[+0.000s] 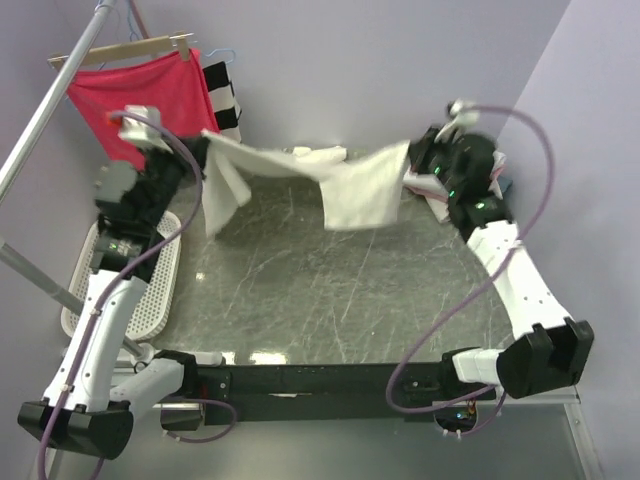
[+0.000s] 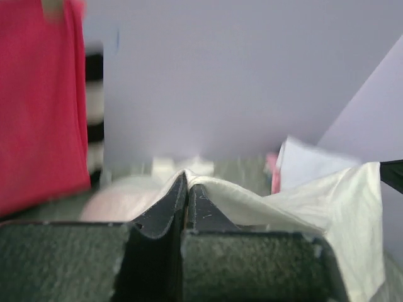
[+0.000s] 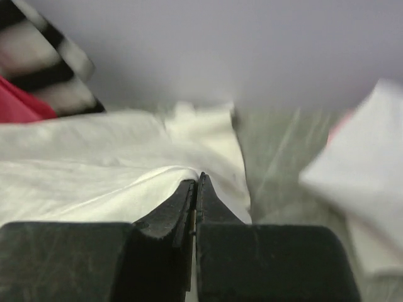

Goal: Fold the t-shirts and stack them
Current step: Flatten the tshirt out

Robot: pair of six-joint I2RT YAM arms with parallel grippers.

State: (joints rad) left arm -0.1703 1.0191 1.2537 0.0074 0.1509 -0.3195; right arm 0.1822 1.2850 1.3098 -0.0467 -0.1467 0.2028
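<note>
A cream t-shirt (image 1: 340, 180) hangs stretched in the air above the far part of the table, held between both grippers. My left gripper (image 1: 205, 140) is shut on its left corner; in the left wrist view (image 2: 187, 179) the cloth (image 2: 302, 201) drapes to the right. My right gripper (image 1: 415, 155) is shut on its right corner; in the right wrist view (image 3: 198, 179) the cloth (image 3: 94, 182) spreads left. A small folded cream piece (image 1: 320, 153) lies at the table's back. More cream and pink shirts (image 1: 430, 195) are piled behind the right arm.
A red cloth on a hanger (image 1: 140, 85) and a black-and-white striped garment (image 1: 225, 95) hang at the back left. A white slotted basket (image 1: 150, 290) stands left of the marble table (image 1: 330, 300). A metal rack pole (image 1: 50, 110) runs along the left.
</note>
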